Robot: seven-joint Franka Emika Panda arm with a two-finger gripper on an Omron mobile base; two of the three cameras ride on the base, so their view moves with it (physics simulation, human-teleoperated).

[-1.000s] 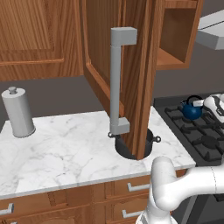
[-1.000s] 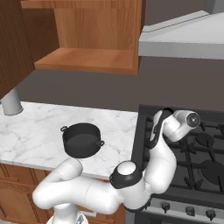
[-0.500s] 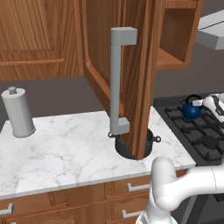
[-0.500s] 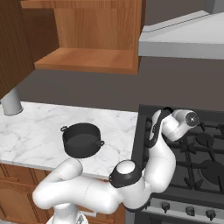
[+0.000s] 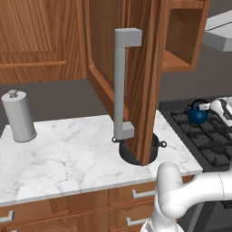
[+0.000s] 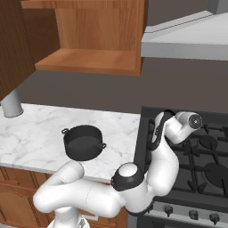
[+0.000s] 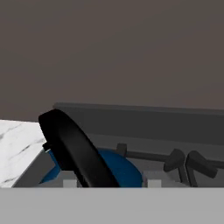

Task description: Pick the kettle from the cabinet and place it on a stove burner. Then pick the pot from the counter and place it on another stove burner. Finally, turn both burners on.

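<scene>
The blue kettle stands on the back-left stove burner, with its black arched handle close up in the hand view. My gripper is at that handle from the right. Its two tips straddle the handle in the hand view, where the gripper looks open, with a gap on the right side. The blue body of the kettle lies just below. The dark pot sits on the white marble counter, half hidden behind the open cabinet door in the left base view. My arm hides the kettle in the right base view.
The open cabinet door with its long grey bar handle hangs over the counter near the pot. A tall grey canister stands at the counter's far left. Black grates cover the cooktop, with knobs along its front. A hood overhangs the stove.
</scene>
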